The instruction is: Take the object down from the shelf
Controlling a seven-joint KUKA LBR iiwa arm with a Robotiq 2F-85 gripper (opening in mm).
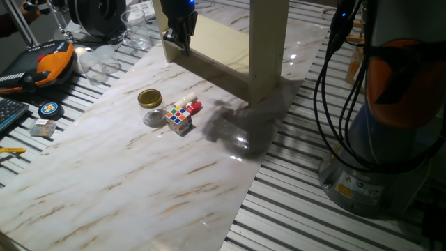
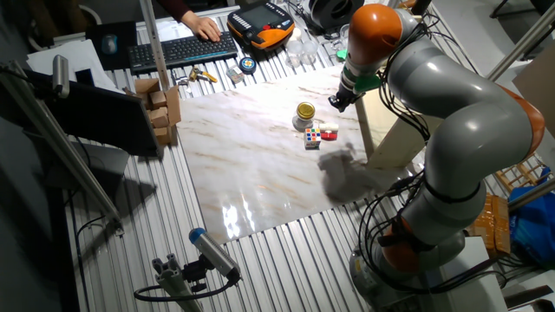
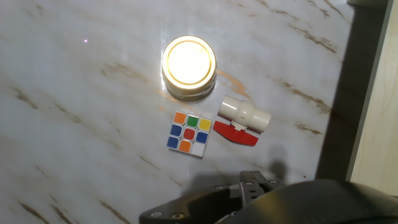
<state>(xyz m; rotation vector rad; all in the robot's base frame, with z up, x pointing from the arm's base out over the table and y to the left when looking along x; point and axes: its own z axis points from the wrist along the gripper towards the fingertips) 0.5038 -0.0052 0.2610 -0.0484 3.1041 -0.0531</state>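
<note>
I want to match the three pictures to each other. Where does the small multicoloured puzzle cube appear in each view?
One fixed view: the small multicoloured puzzle cube sits left of centre, in front of the shelf.
The other fixed view: right of centre in the upper half.
Hand view: just below centre.
Shared landmark: the round jar with the gold lid sits right beside it.

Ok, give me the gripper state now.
Gripper: fully closed; nothing visibly held, hanging beside the shelf.
</note>
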